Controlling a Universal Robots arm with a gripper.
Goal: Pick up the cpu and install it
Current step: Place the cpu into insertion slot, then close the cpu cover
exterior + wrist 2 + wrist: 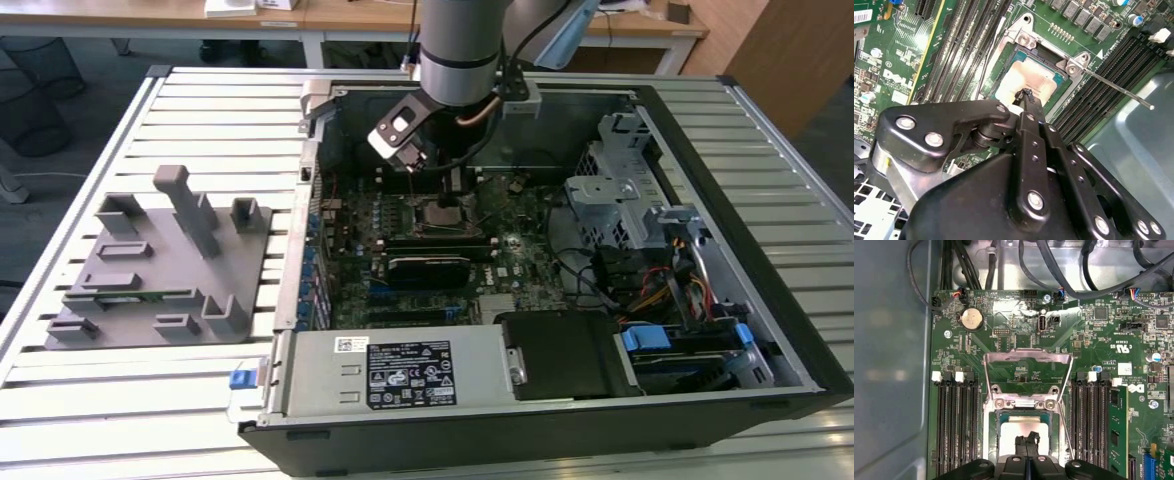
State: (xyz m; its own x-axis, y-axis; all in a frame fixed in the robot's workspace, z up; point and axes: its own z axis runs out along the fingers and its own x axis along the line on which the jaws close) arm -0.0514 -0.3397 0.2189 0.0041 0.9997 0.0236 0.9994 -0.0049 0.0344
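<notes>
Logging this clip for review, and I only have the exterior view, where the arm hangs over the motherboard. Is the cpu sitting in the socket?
Observer: Yes. In both wrist views the cpu lies flat inside the socket, with its silver top facing up.
Operator: Is the gripper clamped on it?
Observer: No. In the first wrist view the gripper has its fingers pressed together over the middle of the cpu, not around its edges. I cannot tell whether the tips touch the metal top.
</notes>
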